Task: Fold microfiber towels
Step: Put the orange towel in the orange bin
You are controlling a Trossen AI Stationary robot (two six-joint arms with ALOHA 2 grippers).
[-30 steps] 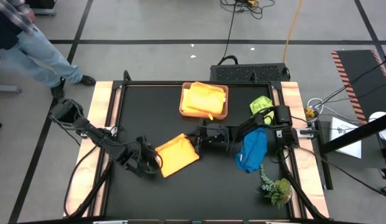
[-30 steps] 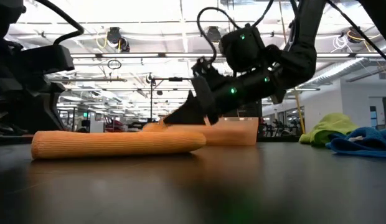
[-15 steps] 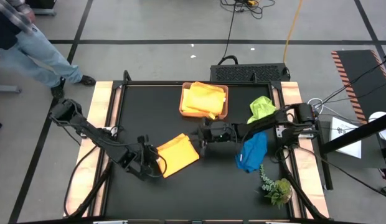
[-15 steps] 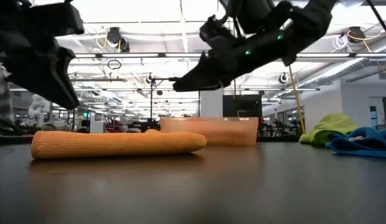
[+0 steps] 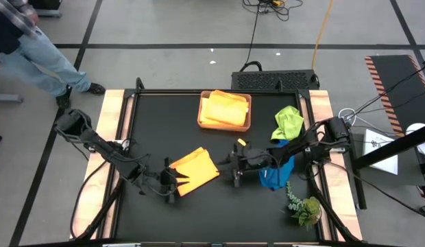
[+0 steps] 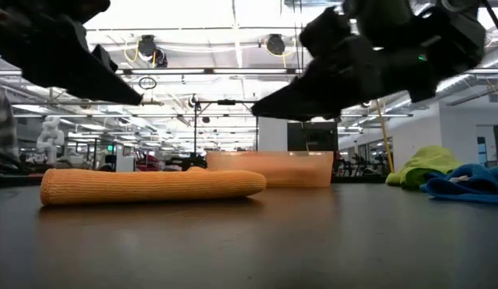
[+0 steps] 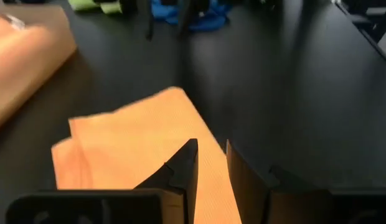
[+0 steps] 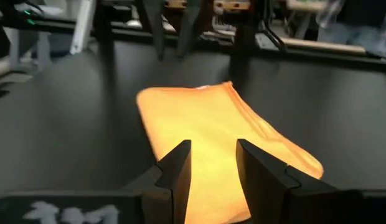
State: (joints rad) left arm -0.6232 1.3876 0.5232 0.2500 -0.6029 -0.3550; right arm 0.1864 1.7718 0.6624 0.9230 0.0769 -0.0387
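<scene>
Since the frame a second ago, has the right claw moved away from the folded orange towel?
Yes. In the high view the right claw has backed off the folded orange towel, toward the blue towel and away from the tray. It hangs open, holding nothing.

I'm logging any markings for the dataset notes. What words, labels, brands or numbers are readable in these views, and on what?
None can be read.
Right gripper: pale marks on its base, too blurred to read.
Orange towel, tray: no label shows.
</scene>
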